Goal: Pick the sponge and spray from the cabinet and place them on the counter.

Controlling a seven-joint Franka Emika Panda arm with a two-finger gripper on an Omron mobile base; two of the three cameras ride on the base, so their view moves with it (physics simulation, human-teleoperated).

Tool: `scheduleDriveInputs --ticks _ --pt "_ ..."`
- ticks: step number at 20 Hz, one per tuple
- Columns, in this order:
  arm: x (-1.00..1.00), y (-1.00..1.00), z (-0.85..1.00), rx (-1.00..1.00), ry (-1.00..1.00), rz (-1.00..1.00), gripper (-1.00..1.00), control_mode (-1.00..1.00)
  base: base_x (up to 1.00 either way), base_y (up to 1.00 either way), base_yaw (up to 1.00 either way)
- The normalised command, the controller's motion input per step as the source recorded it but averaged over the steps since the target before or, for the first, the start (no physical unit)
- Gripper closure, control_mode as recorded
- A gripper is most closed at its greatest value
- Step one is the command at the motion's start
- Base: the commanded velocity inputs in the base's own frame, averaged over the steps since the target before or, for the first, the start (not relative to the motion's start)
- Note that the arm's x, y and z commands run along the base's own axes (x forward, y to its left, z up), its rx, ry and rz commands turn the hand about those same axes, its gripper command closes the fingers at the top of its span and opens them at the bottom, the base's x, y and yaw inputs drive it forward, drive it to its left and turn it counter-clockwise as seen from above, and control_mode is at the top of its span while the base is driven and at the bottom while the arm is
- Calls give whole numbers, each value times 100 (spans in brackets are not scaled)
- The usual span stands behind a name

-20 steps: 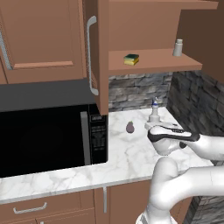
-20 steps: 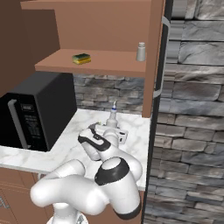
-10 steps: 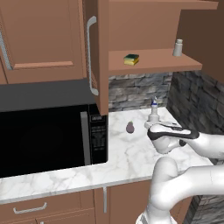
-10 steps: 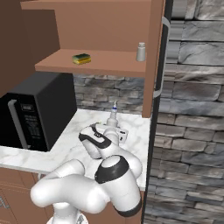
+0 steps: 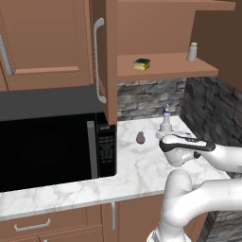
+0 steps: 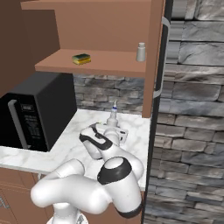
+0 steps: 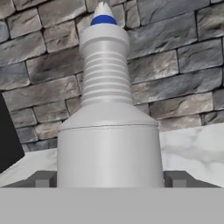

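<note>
The brown wooden wall cabinet (image 5: 111, 56) hangs open above the white marble desk (image 5: 137, 165) with grey veining, its long silver bar handle on the door's edge. A black microwave (image 5: 52, 146) stands on the desk's left part. On the desk near the stone back wall stands the tall pale grey-white plastic spray bottle (image 7: 109, 131), upright, its blue-tipped nozzle up. The claw (image 7: 109, 180) sits around the bottle's lower body, 1 dark fingertip (image 7: 43, 179) on each side, spread wide and just beside the bottle; whether they press it I cannot tell. The small yellow-and-green sponge (image 5: 142, 64) lies on the cabinet shelf, well apart from a small white shaker bottle (image 5: 192, 52). A small dark purple egg-shaped object (image 5: 140, 137) rests on the desk.
</note>
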Motion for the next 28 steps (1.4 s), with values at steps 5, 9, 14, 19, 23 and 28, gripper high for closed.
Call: scheduleDriveInputs --ticks 5,9,14,19,23,28 --pt "0 19 -59 0 -16 0 100 -100 0 0 0" --pt "0 17 -59 0 -14 0 100 -100 0 0 0" --pt "0 15 -59 0 -13 0 100 -100 0 0 0" --pt "0 17 -61 0 -12 0 100 -100 0 0 0" --pt "0 19 -64 0 -10 0 -100 -100 0 0 0" --pt "0 10 -52 0 -12 0 -100 -100 0 0 0"
